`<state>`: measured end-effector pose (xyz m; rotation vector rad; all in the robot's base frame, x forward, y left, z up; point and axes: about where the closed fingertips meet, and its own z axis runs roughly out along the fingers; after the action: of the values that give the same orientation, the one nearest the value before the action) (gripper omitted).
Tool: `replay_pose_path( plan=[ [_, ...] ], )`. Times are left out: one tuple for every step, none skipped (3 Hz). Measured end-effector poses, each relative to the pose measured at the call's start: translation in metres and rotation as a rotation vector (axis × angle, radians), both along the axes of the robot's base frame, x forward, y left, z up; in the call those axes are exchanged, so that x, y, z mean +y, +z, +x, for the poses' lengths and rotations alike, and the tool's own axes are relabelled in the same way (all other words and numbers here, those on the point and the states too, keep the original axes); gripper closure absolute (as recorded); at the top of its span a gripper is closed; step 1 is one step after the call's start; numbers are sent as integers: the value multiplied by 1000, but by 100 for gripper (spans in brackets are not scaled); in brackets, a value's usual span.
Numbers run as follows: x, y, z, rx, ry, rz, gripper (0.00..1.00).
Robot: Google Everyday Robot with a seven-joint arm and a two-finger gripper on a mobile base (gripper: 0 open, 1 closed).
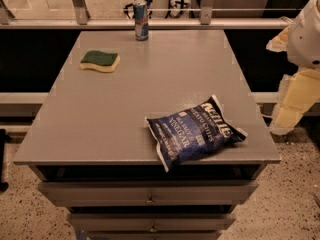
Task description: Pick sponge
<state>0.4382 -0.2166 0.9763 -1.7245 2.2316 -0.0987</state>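
The sponge (100,61) lies flat on the grey table (130,114) at its far left. It has a dark green top over a pale yellow body with wavy edges. My gripper (289,111) hangs off the table's right side, past the edge and well away from the sponge, well above the height of the table top. It holds nothing that I can see. The white arm (306,34) rises above it at the right border of the view.
A blue chip bag (195,132) lies at the table's front right, overhanging the front edge a little. A blue and silver can (141,19) stands at the far edge. Drawers (150,194) sit under the table. A rail runs behind it.
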Motion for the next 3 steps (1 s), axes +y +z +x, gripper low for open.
replay_pose_path(
  plan=[
    [0,0,0,0,0,0,0],
    [13,-6,17,-9,22,68,0],
    [75,-30,90,-20,54,251,0]
  ],
)
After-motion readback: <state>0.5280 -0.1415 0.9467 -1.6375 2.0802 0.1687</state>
